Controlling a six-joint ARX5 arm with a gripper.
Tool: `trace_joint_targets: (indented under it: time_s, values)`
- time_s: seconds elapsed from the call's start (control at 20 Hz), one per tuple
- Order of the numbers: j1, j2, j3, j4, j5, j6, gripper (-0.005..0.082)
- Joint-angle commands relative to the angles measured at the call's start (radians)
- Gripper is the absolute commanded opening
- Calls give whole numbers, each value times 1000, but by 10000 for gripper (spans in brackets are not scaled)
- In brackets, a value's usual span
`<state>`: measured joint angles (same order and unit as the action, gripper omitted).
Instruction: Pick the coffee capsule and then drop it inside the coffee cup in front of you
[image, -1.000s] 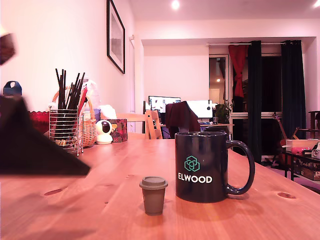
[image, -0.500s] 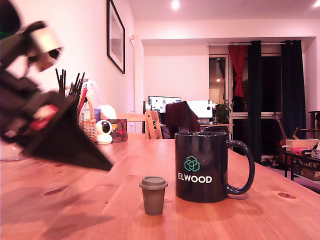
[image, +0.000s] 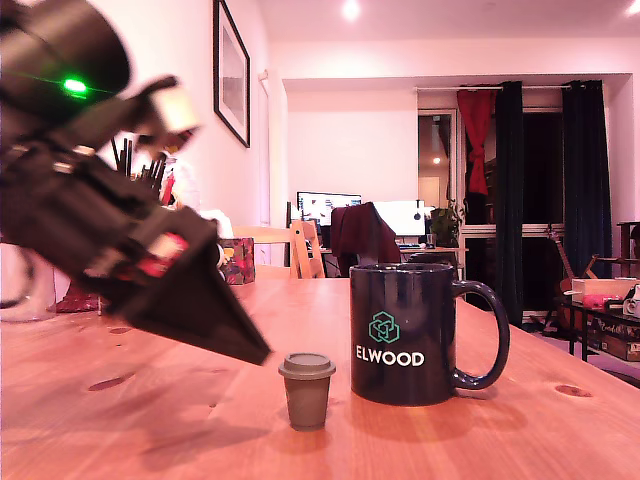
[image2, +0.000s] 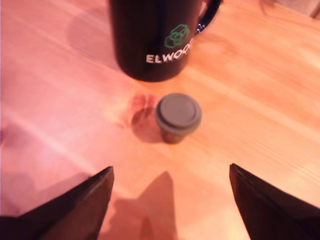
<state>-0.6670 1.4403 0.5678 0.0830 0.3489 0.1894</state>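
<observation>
Since the earlier frames the black gripper (image: 255, 352) has swung in from the exterior view's left and now hangs tilted, its tip just short of the small tan-brown tapered coffee capsule (image: 307, 390). Motion blur smears the arm. The wrist view shows the fingers (image2: 85, 202) spread wide, holding nothing. The capsule stands upright on the wooden table (image: 520, 430), beside the glossy black "ELWOOD" mug (image: 405, 333), whose top is cut off in the wrist view.
</observation>
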Motion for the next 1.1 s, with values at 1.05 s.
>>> trace_joint_targets:
  time_s: [1.05]
  values:
    - [-56,281,215,-34,-1,32,670]
